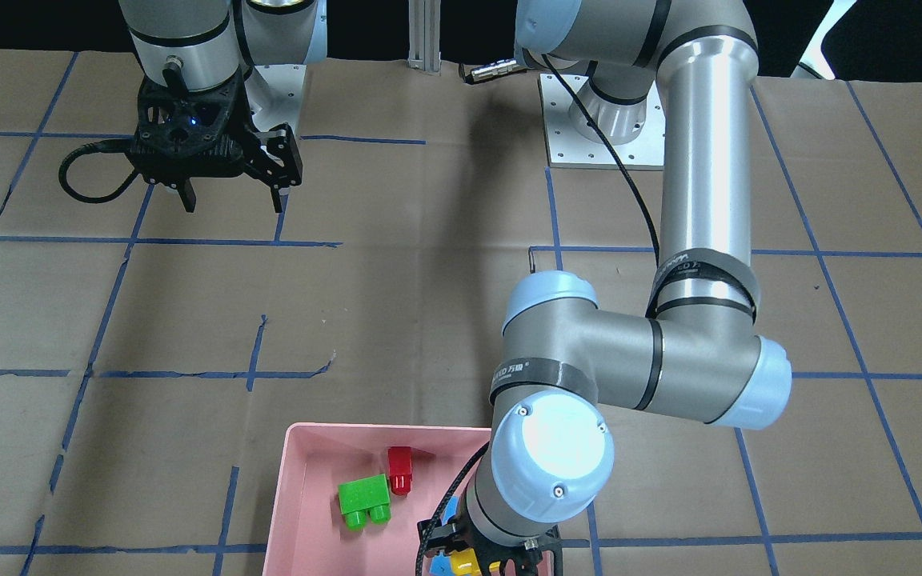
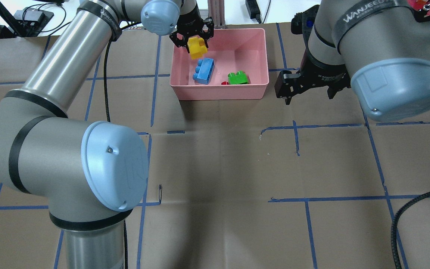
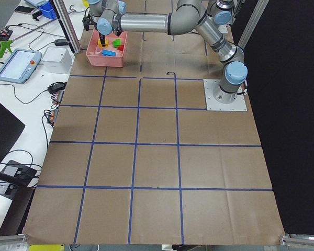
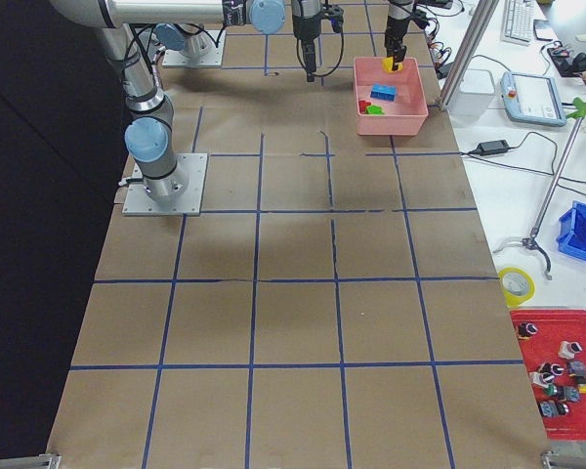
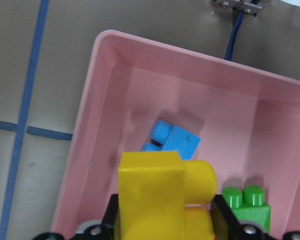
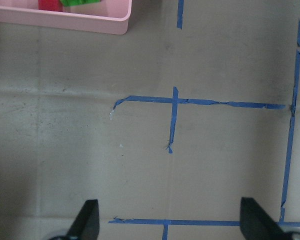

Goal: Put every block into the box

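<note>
Left gripper (image 2: 193, 42): jaws clamped on yellow block (image 2: 197, 47), above the box (image 2: 218, 92). Blue block (image 2: 204, 70), green block (image 2: 237, 78) and red block (image 2: 224, 83) inside. Advise releasing low, clear of blue. Right gripper (image 1: 233, 196) beside box: jaws spread, empty.

Pink box (image 2: 218, 91). One yellow block (image 2: 197, 48), light-blue block (image 2: 203, 71), green block (image 2: 238, 78), red block (image 1: 400, 468). Brown table (image 2: 218, 168), blue tape grid (image 2: 296, 142).

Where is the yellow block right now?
In the overhead view, the left gripper holds the yellow block above the far-left corner of the pink box, just beyond the blue block.
</note>
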Available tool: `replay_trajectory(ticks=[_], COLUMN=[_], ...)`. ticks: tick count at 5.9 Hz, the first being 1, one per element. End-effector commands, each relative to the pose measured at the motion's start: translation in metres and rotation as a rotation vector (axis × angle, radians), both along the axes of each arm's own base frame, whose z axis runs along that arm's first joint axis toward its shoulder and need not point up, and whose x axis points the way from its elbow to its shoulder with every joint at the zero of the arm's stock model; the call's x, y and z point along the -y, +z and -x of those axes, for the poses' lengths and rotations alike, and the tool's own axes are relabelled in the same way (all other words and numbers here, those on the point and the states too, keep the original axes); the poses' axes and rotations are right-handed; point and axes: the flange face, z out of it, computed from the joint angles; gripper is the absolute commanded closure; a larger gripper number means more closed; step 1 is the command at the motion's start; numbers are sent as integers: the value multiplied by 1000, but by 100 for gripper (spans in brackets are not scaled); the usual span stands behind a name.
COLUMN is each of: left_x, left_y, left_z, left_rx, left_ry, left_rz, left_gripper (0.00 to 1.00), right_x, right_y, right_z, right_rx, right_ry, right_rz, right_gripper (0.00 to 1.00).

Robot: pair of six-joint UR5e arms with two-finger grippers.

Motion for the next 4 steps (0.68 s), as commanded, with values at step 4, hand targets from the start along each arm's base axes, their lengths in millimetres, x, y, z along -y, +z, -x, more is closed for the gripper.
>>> replay_trajectory(ticks=[4], left_x=[-31], left_y=[96], left_z=[-22], left_rx=[7], left_ry=[-51], left_rz=[49], left_gripper=[2], right_x=[-4], right_y=[-3], right_z=[1], right_rx=[-4], right_ry=[-2], right_rz=[-6], right_gripper=[0])
